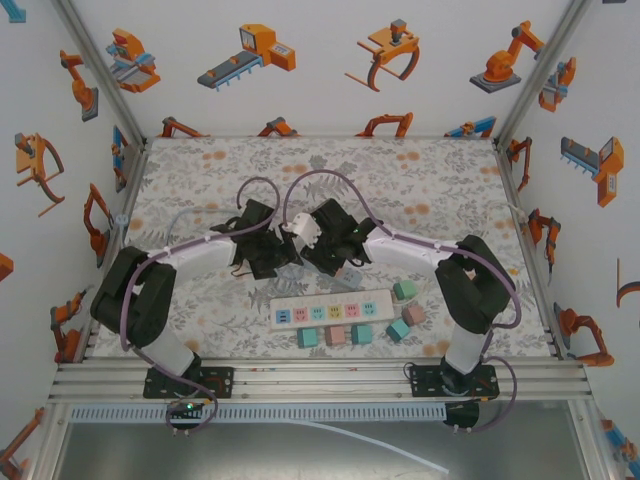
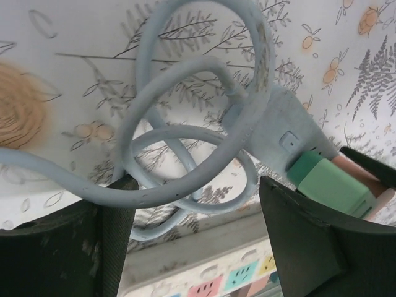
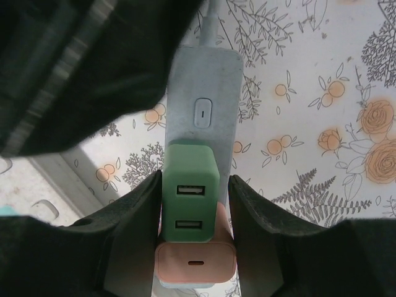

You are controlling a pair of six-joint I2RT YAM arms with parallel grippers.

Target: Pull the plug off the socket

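While the left tool (image 2: pixel 193 204) stands with jaws apart astride the coiled cable (image 2: pixel 148 197), a pinch being impossible to confirm, the socket strip (image 3: pixel 204 80) lies on the middle of the worktop (image 1: pixel 440 180). Right tool (image 3: pixel 193 182) clamped on the green plug (image 3: pixel 190 192), which projects from the strip's face toward that tool's wrist: withdrawal likely runs along this axis.
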